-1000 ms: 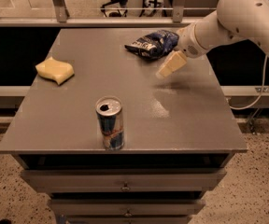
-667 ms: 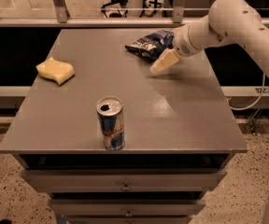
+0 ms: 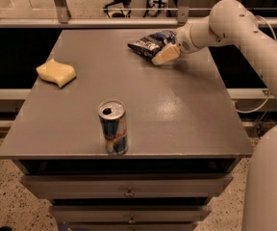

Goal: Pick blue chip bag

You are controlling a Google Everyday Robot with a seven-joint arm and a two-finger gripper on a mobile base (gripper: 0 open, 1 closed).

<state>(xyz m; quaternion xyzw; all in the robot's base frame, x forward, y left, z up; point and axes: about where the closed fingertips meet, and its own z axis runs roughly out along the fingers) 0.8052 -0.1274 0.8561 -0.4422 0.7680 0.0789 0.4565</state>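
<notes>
The blue chip bag (image 3: 150,41) lies flat near the far edge of the table (image 3: 177,109), upper centre of frame. The gripper (image 3: 165,56) sits low at the bag's right end, probably positioned for a side approach. Its opening state cannot be determined.

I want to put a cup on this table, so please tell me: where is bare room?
The widest bare patch is the right half of the table, from the can to the right edge. Another lies between the yellow sponge and the blue chip bag. The far right is crowded: the pincer is at the bag.
</notes>
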